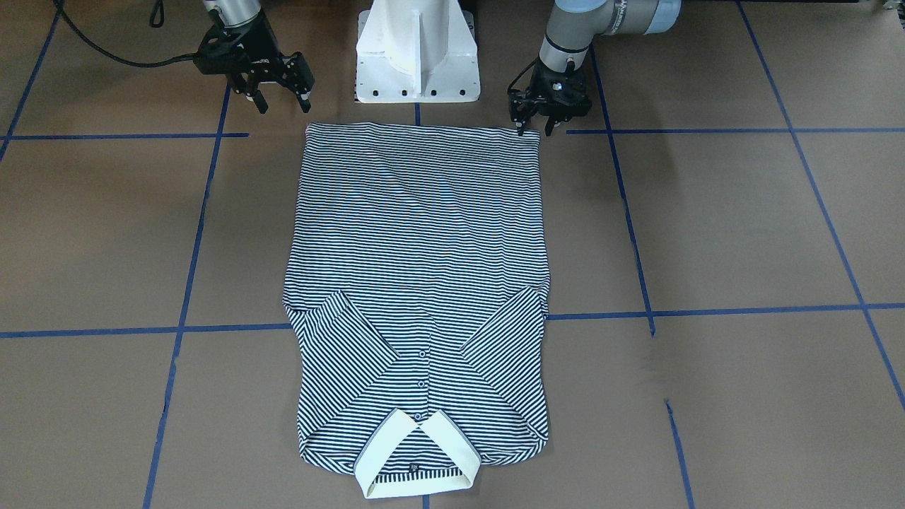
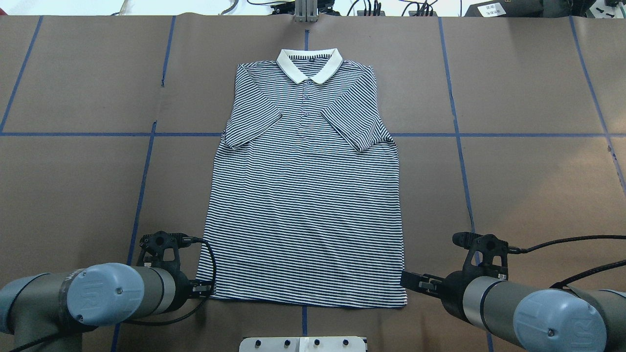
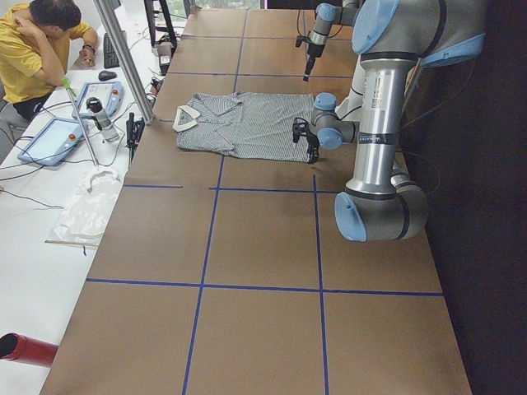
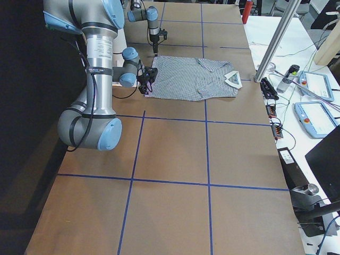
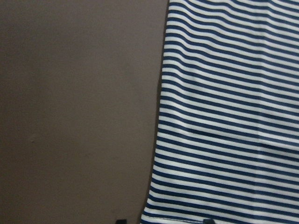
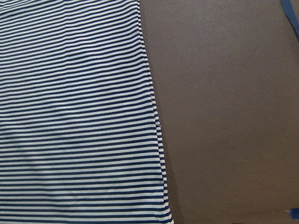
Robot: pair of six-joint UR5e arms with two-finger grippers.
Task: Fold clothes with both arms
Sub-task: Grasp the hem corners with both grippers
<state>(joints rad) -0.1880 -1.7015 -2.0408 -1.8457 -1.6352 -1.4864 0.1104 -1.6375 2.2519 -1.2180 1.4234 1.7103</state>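
Thin-striped navy-and-white short-sleeved polo shirt (image 2: pixel 303 205) lies flat, front up, mid-frame on the brown desk (image 2: pixel 528 190). Its cream collar (image 2: pixel 309 62) is at top centre of the overhead view, and both sleeves are folded in over the chest. My black left gripper (image 1: pixel 534 124), upper right in the front-facing view, sits right at one hem corner with its fingers apart. My black right gripper (image 1: pixel 284 106), upper left there, also has its fingers apart and sits near the other hem corner, clear of the cloth.
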